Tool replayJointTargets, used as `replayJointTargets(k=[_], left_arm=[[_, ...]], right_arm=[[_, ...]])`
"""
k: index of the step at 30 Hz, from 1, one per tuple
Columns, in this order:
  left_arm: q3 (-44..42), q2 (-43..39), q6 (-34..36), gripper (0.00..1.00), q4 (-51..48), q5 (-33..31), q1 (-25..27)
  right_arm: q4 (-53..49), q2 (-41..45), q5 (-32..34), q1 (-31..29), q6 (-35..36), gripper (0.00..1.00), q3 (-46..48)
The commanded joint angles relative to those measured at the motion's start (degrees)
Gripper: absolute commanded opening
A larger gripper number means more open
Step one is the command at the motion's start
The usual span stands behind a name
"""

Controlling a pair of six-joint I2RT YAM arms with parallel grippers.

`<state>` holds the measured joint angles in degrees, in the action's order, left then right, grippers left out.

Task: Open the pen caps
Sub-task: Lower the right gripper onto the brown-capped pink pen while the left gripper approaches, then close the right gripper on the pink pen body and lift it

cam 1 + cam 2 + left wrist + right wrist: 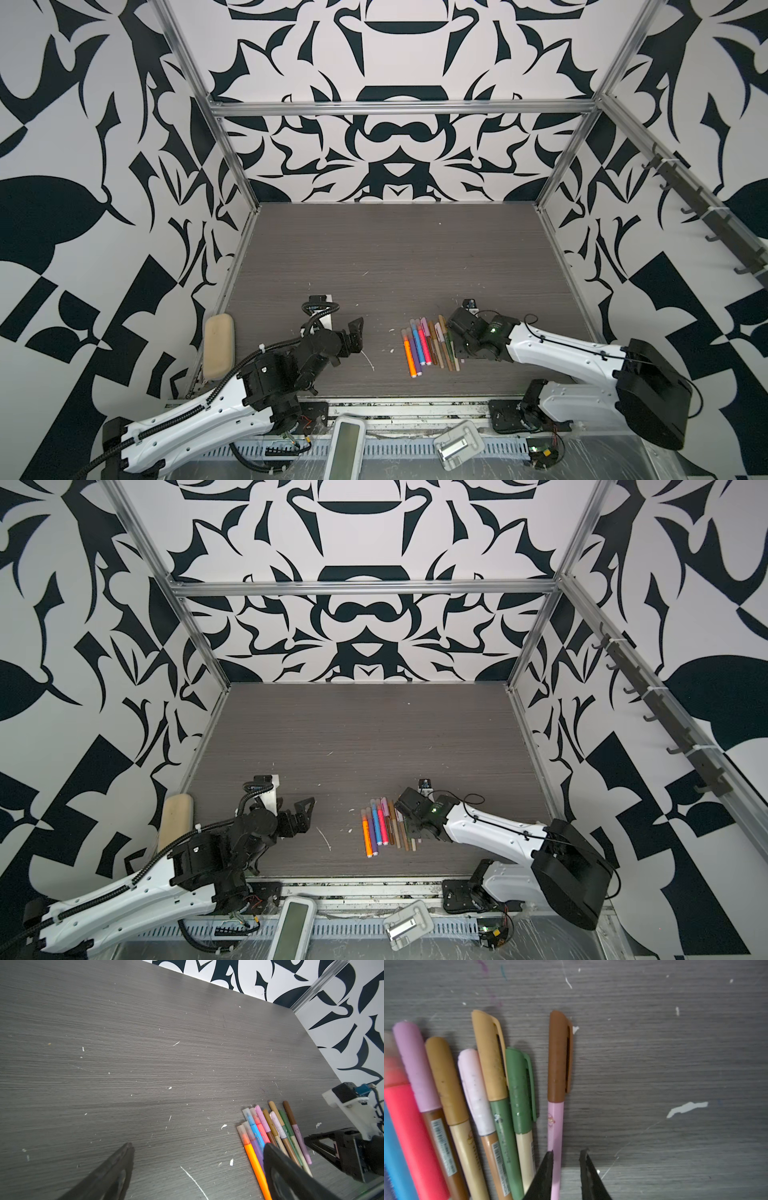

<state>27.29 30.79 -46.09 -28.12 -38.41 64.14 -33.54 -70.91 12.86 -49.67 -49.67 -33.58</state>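
Fingers of right gripper (564, 1154) narrowly apart astride pink pen (555, 1126), brown cap (559, 1055) on; left gripper (198, 1146) fingers wide open

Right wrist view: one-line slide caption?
Right gripper straddling the brown-capped pink pen, beside the other capped pens.

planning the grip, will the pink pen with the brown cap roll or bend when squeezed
The pink pen lies straight, hard plastic: likely stiff. Slim and lying free, it may roll. The clip on its brown cap could check that.
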Motion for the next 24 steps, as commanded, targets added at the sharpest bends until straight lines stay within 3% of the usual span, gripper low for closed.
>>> replayJointTargets(k=[1, 11, 16, 22, 24], left_arm=[[0.77, 0.87, -2.42, 0.99, -1.60, 0.00, -0.16], [0.77, 3.59, -4.96, 0.99, -2.23, 0.00, -0.18], [2.04, 5.37, -6.48, 0.99, -4.42, 0.23, -0.20], [2.66, 7.01, -6.76, 0.99, -3.53, 1.46, -0.16], [3.17, 7.63, -6.78, 0.99, -3.17, 2.06, -0.18]], right_arm=[[2.14, 0.55, 0.06, -0.54, -1.11, 0.26, -0.40], [2.89, -0.94, 0.66, -0.71, -3.45, 0.26, 1.59], [1.83, -3.68, 1.29, -0.74, -4.38, 0.20, 1.10], [0.98, -4.29, 2.27, -0.69, -5.45, 0.04, 0.71], [-0.27, -2.47, 3.31, -0.72, -5.18, 0.02, 0.17]])
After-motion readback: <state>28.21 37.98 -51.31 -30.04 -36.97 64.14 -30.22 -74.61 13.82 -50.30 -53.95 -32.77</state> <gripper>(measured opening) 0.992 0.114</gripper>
